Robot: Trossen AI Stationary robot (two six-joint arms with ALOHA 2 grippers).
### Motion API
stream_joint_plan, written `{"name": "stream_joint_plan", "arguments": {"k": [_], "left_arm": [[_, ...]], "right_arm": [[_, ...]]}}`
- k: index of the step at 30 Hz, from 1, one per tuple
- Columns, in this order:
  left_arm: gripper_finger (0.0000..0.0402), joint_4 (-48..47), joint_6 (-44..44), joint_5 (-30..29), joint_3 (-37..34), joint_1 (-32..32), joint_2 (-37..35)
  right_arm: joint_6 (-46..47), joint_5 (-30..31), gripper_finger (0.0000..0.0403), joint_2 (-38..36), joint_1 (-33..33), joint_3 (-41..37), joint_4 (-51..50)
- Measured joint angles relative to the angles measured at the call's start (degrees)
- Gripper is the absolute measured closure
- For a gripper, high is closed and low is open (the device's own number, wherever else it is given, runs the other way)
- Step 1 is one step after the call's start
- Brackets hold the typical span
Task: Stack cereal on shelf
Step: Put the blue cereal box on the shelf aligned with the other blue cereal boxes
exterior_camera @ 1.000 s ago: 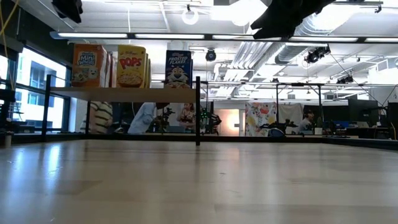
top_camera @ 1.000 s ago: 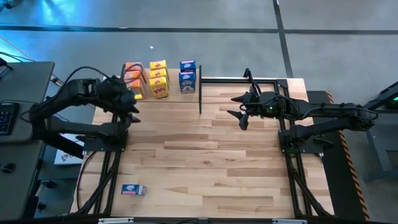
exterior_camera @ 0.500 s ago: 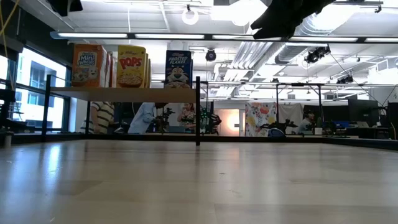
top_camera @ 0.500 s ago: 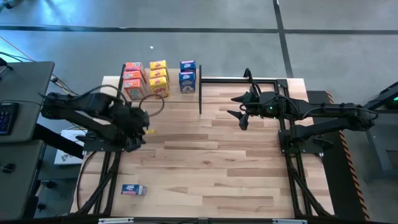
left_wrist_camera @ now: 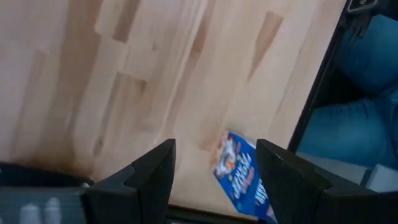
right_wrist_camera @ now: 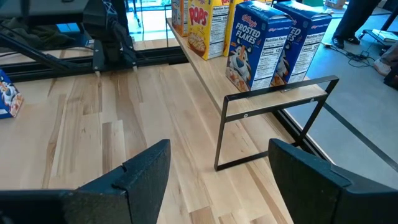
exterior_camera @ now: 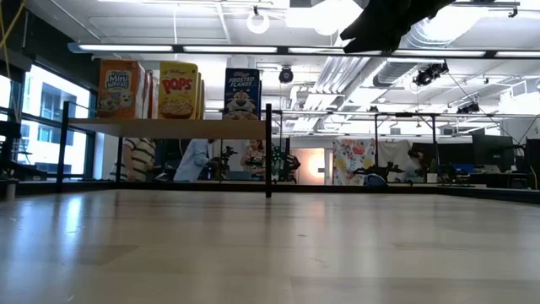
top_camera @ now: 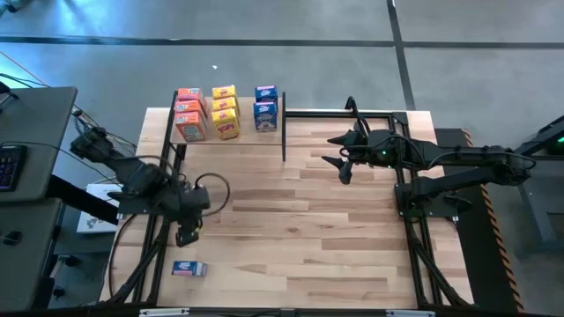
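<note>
On the shelf (top_camera: 256, 136) at the table's far left, the cereal boxes stand upright in rows: orange-red (top_camera: 187, 113), yellow (top_camera: 225, 111) and blue (top_camera: 265, 106). The low view shows them on the board too (exterior_camera: 178, 89). One blue box (top_camera: 189, 269) lies flat on the table near the front left corner. My left gripper (top_camera: 185, 236) hangs open above the table just far of that box (left_wrist_camera: 239, 174), pointing steeply down, touching nothing. My right gripper (top_camera: 344, 167) stands open and idle at the far right, above the table (right_wrist_camera: 217, 149).
A black frame (top_camera: 352, 113) runs along the far edge beside the shelf. The middle of the tabletop (top_camera: 300, 220) is bare wood. A side desk with a keyboard (top_camera: 9, 167) stands left of the table. People show in the room beyond (exterior_camera: 198, 160).
My left gripper has swung from the shelf's left end toward the table's near edge and come down somewhat, turning about and tipping to point steeply down near the lying blue box. Its fingers stay apart. The boxes have not moved.
</note>
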Motion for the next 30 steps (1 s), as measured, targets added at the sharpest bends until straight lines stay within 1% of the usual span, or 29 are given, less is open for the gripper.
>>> {"name": "stream_joint_plan", "arguments": {"k": [7,13,17,24,30], "left_arm": [[0.0188,0.74,-9.25,-1.07,0.0,-8.49,2.3],[0.0187,2.41,-15.01,-2.61,0.0,-14.21,4.13],[0.0171,3.03,-18.31,-3.21,0.0,-17.36,5.77],[0.0127,5.46,-19.64,-3.16,0.0,-21.55,10.15],[0.0122,6.83,-20.89,-3.02,0.0,-24.77,13.57]], "right_arm": [[0.01,0.0,0.0139,0.0,-0.01,-0.01,0.0],[0.01,0.0,0.0139,0.0,0.0,0.01,0.0],[-0.01,0.0,0.0139,-0.02,-0.02,-0.01,0.0],[0.0,0.0,0.0139,0.0,0.0,-0.01,0.0],[0.0,0.0,0.0139,-0.02,0.0,-0.01,0.0]]}}
